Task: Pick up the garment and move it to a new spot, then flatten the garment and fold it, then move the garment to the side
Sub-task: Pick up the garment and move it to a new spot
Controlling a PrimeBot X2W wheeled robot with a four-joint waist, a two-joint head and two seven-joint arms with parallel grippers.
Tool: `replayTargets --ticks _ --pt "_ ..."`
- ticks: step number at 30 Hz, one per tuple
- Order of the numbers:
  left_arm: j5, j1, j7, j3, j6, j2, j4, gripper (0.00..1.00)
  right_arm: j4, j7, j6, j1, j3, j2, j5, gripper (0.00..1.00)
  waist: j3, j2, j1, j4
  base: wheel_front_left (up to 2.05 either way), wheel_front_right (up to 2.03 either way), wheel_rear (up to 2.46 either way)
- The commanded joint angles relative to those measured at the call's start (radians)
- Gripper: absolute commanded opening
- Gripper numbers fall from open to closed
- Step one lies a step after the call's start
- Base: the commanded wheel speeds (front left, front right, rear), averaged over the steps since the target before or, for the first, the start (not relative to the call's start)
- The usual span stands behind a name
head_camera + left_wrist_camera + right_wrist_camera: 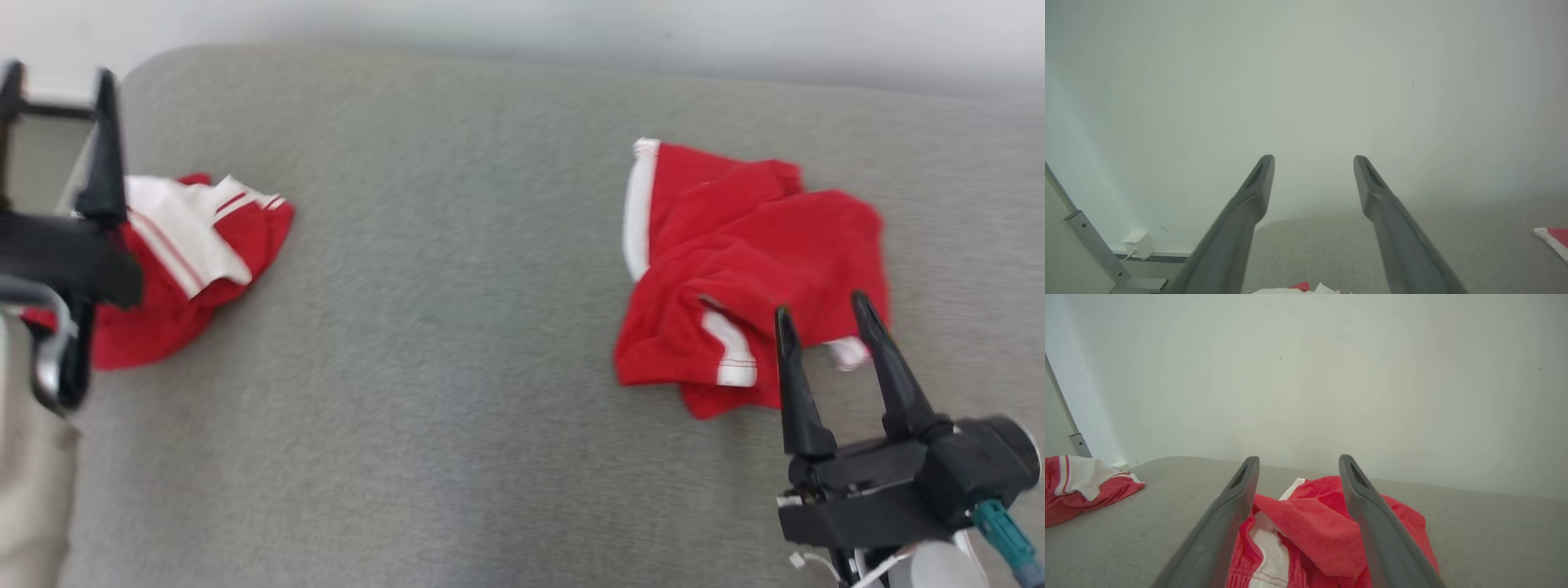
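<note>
Garments, two, red with white trim.

Head view: right garment (751, 269) crumpled on the grey tabletop (457, 327), at the tips of the right pincer (820, 304), whose jaws are spread and empty. Left garment (204, 245) bunched just beside the left pincer (59, 73).

Left wrist view: left pincer (1313, 157) spread wide, holding nothing; left garment (1306, 288) below its fingers.

Right wrist view: right garment (1306, 526) heaped between and beyond the right pincer (1299, 457) fingers; left garment (1081, 486) well off to its left.

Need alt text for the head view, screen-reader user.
Two crumpled red-and-white garments lie apart on a grey surface: the left garment at the far left, the right garment right of centre. The left gripper and right gripper, both open and empty, sit by them.
</note>
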Motion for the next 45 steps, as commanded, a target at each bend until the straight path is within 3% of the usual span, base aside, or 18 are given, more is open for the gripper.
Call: replayTargets --ticks 1,7,13,21,29,34,45 --pt "0.005 0.038 -0.001 0.002 0.002 -0.01 -0.019 1.0 0.008 -0.007 -0.002 0.021 -0.006 0.005 0.008 1.0 -0.073 0.0001 0.0001 -0.08 0.0 0.0 0.0" --pt "0.014 0.197 -0.001 -0.01 0.002 -0.044 -0.102 1.0 0.051 -0.026 -0.002 0.088 -0.032 0.012 0.033 1.0 -0.152 0.0001 0.0001 -0.172 0.0 0.0 0.0" --pt "0.022 0.374 -0.001 0.003 0.019 -0.095 -0.169 1.0 0.082 -0.034 -0.002 0.152 -0.061 0.013 0.051 1.0 -0.217 0.0001 0.0001 -0.208 0.0 0.0 0.0" --pt "0.03 0.571 -0.001 0.04 0.051 -0.117 -0.265 1.0 0.117 -0.039 -0.002 0.181 -0.067 0.017 0.07 1.0 -0.243 0.0001 0.0001 -0.19 0.0 0.0 0.0" --pt "0.006 0.717 -0.001 0.094 0.043 -0.156 -0.379 1.0 0.147 -0.041 -0.002 0.189 -0.067 0.009 0.083 1.0 -0.249 0.0001 0.0001 -0.16 0.0 0.0 0.0" --pt "0.017 0.81 -0.001 0.125 0.039 -0.216 -0.417 1.0 0.163 -0.04 -0.002 0.193 -0.065 0.012 0.092 1.0 -0.245 0.0001 0.0001 -0.149 0.0 0.0 0.0" --pt "0.073 0.821 -0.001 0.129 0.018 -0.276 -0.41 1.0 0.187 -0.04 -0.002 0.191 -0.048 0.019 0.096 1.0 -0.249 0.0001 0.0001 -0.141 0.0 0.0 0.0"
